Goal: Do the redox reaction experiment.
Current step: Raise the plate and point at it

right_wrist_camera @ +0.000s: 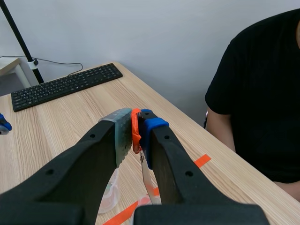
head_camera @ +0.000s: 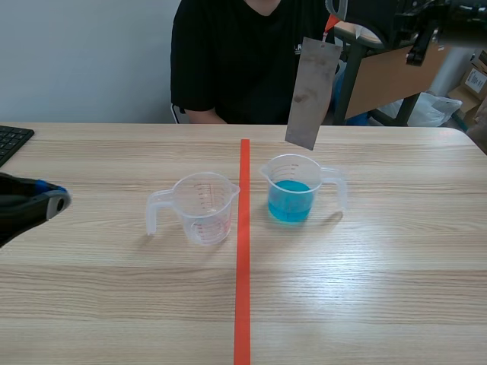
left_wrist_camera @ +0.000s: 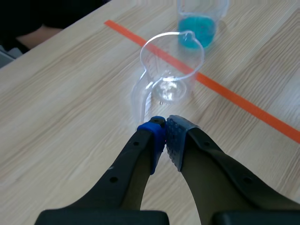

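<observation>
**Hanging the metal plate over the blue cup**

Dangling from the right claw (right_wrist_camera: 136, 123), the metal plate (head_camera: 310, 93) hangs high above the counter (head_camera: 380, 289), with its lower corner just above and behind the rim of the blue-liquid cup (head_camera: 293, 190). The claw is pinched tight on an orange tab (right_wrist_camera: 136, 129) at the plate's top edge. The left claw (left_wrist_camera: 165, 127) is closed on nothing, pads together, well above the counter some way left of the empty cup (left_wrist_camera: 171, 70).

The plate looks like thin sheet: light and stiff, with smooth faces that could slip. Held only by the tab, it probably swings with any quick move. The top grip seems right, since it leaves the lower end free to go into the liquid. Both cups are thin clear plastic and would likely tip at a nudge. Their side handles are the natural places to hold.

The scene view alone shows the whole plate, its slight tilt, and how it lines up with the blue cup right of the tape line (head_camera: 243, 251), across from the seated person (head_camera: 243, 61). The right wrist view shows the pinch on the tab but only a thin edge of the plate below, plus the keyboard (right_wrist_camera: 65, 84). The left wrist view misses the plate altogether, yet shows the empty cup holds nothing.
</observation>
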